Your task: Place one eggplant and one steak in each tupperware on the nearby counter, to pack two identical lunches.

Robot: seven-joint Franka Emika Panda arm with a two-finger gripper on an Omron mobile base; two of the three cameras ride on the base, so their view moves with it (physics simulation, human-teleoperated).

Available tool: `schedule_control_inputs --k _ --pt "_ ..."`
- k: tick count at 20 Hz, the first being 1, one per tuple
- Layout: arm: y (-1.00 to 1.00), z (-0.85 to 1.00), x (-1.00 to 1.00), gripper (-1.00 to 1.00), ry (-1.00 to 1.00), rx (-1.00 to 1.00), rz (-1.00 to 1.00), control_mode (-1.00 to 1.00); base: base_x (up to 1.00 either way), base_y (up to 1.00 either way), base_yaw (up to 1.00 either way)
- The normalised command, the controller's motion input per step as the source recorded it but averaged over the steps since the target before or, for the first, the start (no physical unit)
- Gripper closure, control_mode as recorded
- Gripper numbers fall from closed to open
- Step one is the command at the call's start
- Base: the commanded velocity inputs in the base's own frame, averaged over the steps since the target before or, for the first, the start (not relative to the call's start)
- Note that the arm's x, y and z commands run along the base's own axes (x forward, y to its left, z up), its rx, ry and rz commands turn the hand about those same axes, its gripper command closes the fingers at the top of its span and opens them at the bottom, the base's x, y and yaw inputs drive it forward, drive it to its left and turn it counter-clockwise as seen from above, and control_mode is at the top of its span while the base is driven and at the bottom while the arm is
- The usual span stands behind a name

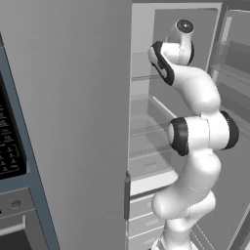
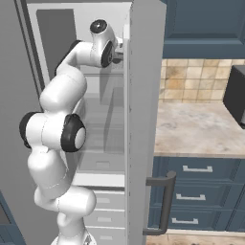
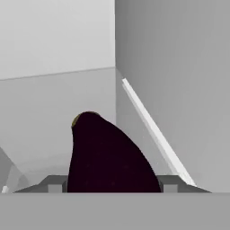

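The eggplant (image 3: pixel 108 157), a glossy very dark purple lump with a brownish tip, stands between my two fingertips in the hand view and spans the whole gap between them. My gripper (image 3: pixel 111 186) is shut on it, inside the open fridge near a back corner with a white shelf rail. The arm (image 1: pixel 195 97) reaches up into the upper fridge compartment. The beige counter (image 2: pixel 201 129) lies to the right of the fridge, over dark blue drawers. The steak and the tupperware are out of view.
The open fridge door (image 2: pixel 143 119) stands edge-on between the arm and the counter. Glass shelves (image 1: pixel 146 132) and white drawers (image 2: pixel 105 210) are inside the fridge. A dark appliance (image 2: pixel 237 95) sits at the counter's right. An oven panel (image 1: pixel 10 151) is at far left.
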Motion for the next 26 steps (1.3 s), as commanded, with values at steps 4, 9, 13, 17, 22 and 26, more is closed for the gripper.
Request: schedule_control_inputs --k 4,9,13,17,22,26 --pt "0.65 0.06 -1.00 1.00 -0.08 0.00 0.00 -1.00 0.00 0.00 0.00" --pt "0.38 -0.07 -1.00 1.00 0.00 0.02 0.00 -1.00 0.00 0.00 0.00" --pt "0.29 -0.27 -1.00 1.00 0.03 0.04 0.00 -1.00 0.00 0.00 0.00" --pt "0.30 -0.63 -1.00 1.00 0.20 0.03 0.00 -1.00 0.00 0.00 0.00" --pt "0.31 -0.77 -1.00 1.00 0.23 0.03 0.00 -1.00 0.00 0.00 0.00" --pt "0.31 -0.80 -1.00 1.00 0.24 0.03 0.00 -1.00 0.00 0.00 0.00"
